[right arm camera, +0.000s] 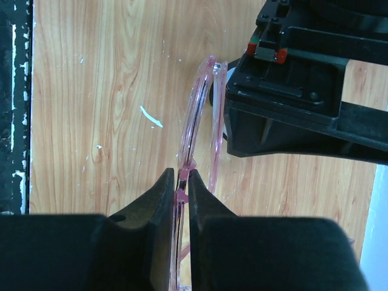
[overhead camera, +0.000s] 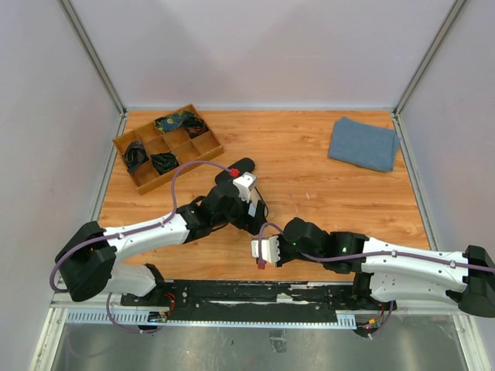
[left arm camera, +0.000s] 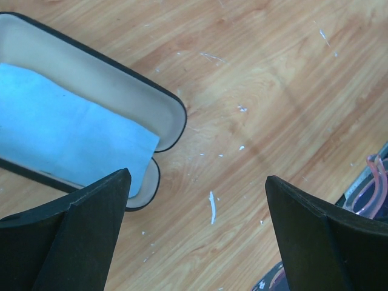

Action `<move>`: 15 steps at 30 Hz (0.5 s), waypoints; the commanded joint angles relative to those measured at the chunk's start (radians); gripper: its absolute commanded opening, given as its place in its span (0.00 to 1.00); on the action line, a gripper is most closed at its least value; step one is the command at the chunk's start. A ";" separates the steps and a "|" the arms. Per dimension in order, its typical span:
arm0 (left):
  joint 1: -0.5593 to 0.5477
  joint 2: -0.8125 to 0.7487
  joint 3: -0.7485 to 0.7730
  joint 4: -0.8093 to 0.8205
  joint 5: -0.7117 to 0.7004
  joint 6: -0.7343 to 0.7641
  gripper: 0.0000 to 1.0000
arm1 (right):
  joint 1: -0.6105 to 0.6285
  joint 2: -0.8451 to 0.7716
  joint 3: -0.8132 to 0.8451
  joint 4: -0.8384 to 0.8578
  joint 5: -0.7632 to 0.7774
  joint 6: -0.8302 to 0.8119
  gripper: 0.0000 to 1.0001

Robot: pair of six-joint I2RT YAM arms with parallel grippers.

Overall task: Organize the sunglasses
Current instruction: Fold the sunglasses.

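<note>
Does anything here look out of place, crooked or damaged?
Nothing looks spilled or broken. The pale pink sunglasses are pinched on edge in the right claw. The black case lies open with a blue cloth inside. Small white scuffs mark the table.

Wood bench [overhead camera: 309, 193], scuffed w/ white flecks [left arm camera: 211, 207]. Far left: wooden divider tray [overhead camera: 203, 158], set at an angle, several compartments. Patterned dark bundle [overhead camera: 176, 121] in a back compartment, black bundle [overhead camera: 135, 154] at left end, another black bundle [overhead camera: 164, 162] just beside it. Far right: folded blue cloth [overhead camera: 363, 143], flat, well apart from tray. Open black hard case [left arm camera: 127, 91], beige lining, w/ light blue cloth [left arm camera: 66, 133] inside.
</note>
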 commanded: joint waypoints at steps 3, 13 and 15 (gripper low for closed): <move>-0.019 0.024 0.025 0.041 0.147 0.080 1.00 | 0.016 -0.026 -0.015 -0.017 0.003 -0.028 0.01; -0.019 -0.022 0.068 -0.024 -0.135 0.023 1.00 | 0.023 -0.021 -0.014 -0.044 -0.036 -0.027 0.01; -0.019 -0.045 0.092 -0.052 -0.244 0.008 1.00 | 0.027 -0.021 -0.015 -0.049 -0.044 -0.030 0.01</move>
